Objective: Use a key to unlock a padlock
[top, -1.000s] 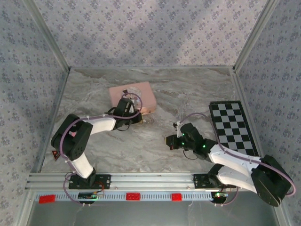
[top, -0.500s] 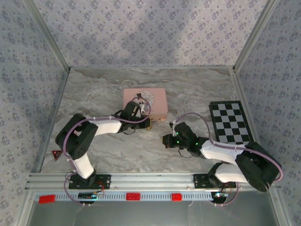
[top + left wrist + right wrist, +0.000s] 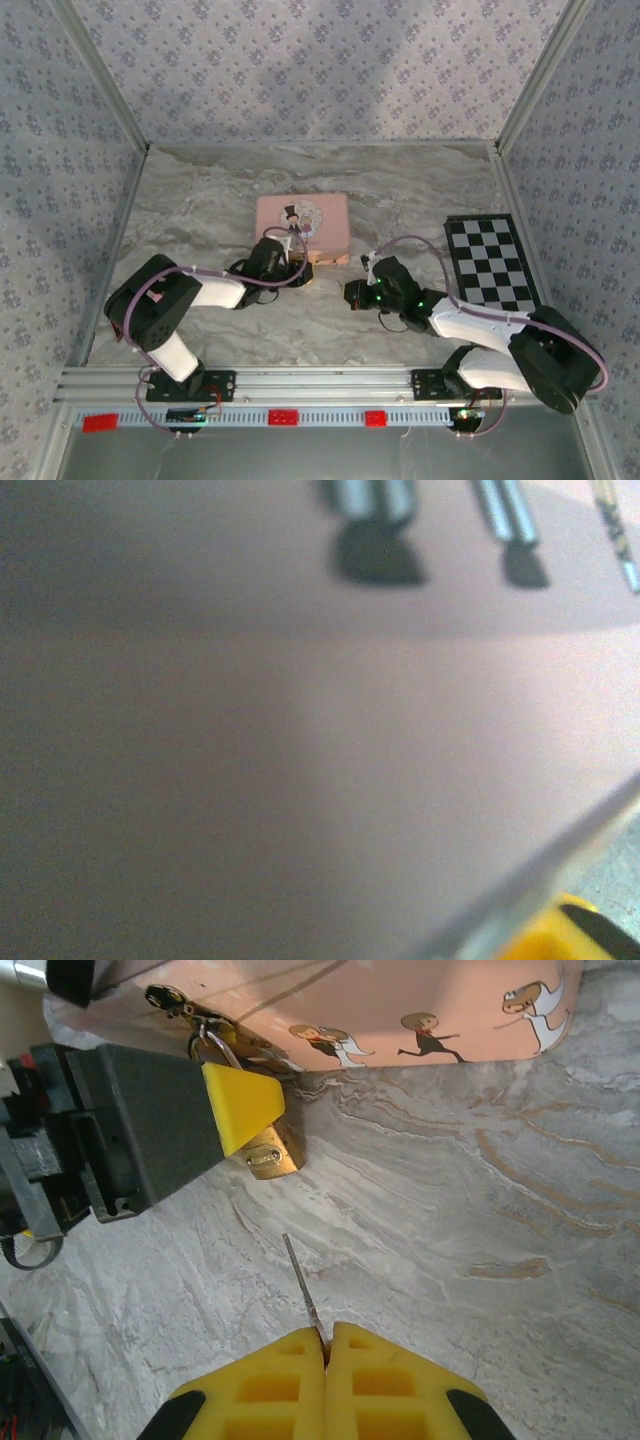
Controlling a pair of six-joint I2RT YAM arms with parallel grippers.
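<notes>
The small brass padlock (image 3: 268,1156) lies on the marble at the near edge of the pink box (image 3: 302,226), its thin shackle (image 3: 213,1044) reaching up to the box's clasp. My left gripper (image 3: 297,263) is right at it. One of its yellow fingers (image 3: 240,1106) rests over the top of the lock body, and the jaws look parted. In the left wrist view the pink box (image 3: 300,740) is a close blur. My right gripper (image 3: 326,1345) is shut on the key (image 3: 302,1292), whose thin blade points at the padlock from a short gap away.
A black-and-white checkered board (image 3: 492,262) lies on the right of the marble table (image 3: 200,210). Patterned walls and metal posts close in three sides. A rail (image 3: 300,382) runs across the near edge by the arm bases.
The pink box has slid right and nearer, with the left gripper following it. The left jaws have parted. The right gripper with the key has moved left toward the padlock.
</notes>
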